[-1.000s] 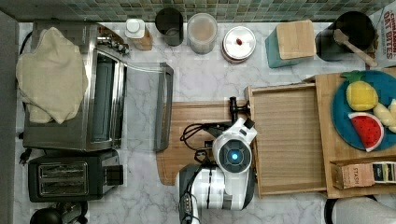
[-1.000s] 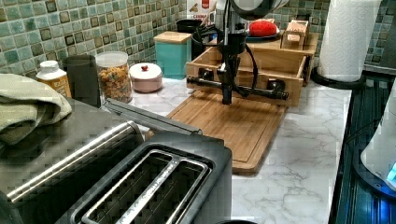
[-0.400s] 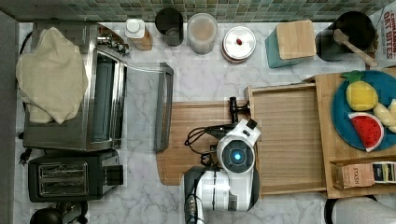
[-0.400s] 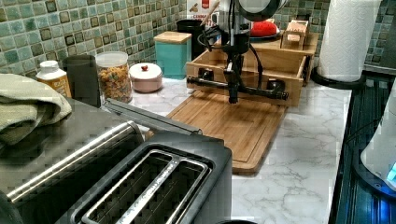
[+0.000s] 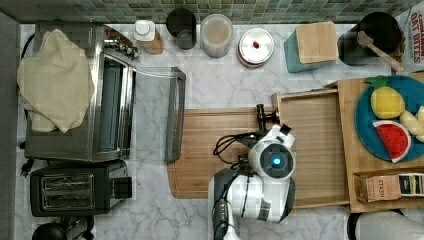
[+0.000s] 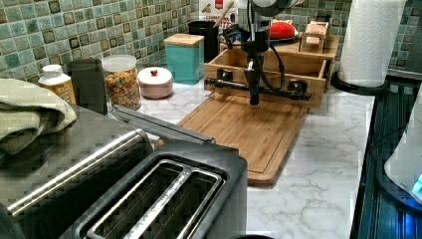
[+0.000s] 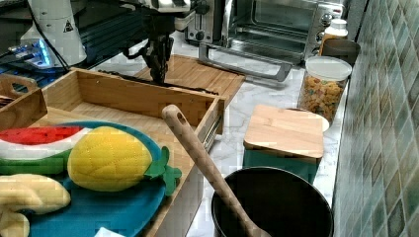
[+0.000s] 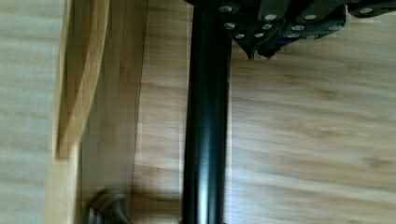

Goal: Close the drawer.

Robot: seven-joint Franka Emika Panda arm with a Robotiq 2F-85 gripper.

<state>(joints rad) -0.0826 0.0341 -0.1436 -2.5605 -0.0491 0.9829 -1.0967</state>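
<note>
Our count of the things on the counter

We count one drawer (image 5: 320, 145), one cutting board (image 5: 215, 150), one teal box (image 5: 309, 46), one toaster oven (image 5: 95, 100) and one toaster (image 5: 75, 190). At 12 o'clock in the top view we count three containers: one small bottle (image 5: 145, 34), one dark cup (image 5: 181, 26), one cereal jar (image 5: 216, 34). One blue plate (image 5: 372, 140) carries three toy fruits.
</note>
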